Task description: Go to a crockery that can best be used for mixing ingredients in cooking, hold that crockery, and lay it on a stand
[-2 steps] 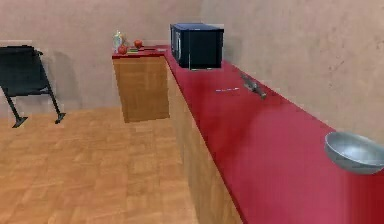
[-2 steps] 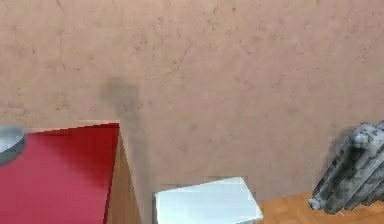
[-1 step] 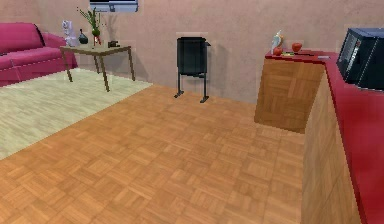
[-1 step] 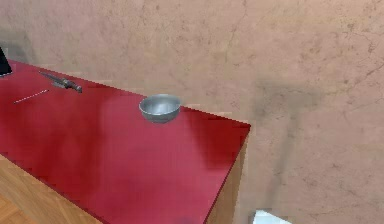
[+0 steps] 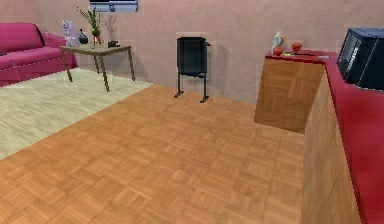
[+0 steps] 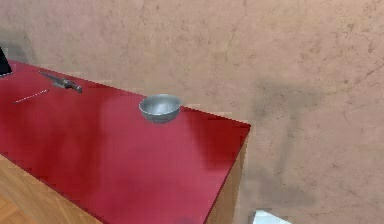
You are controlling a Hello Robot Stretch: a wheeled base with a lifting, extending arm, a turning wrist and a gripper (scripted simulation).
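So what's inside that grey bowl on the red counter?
The grey bowl has nothing sticking above its rim, and its inner wall looks bare. Its near side hides the bottom.

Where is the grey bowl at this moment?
In the arm side view, the grey bowl sits on the red countertop, just left of centre near its far edge, to the right of a slim dark utensil.

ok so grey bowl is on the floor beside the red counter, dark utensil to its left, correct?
No. The grey bowl sits on the red counter, on its top, not on the floor; the arm side view shows it. The dark utensil does lie to its left.
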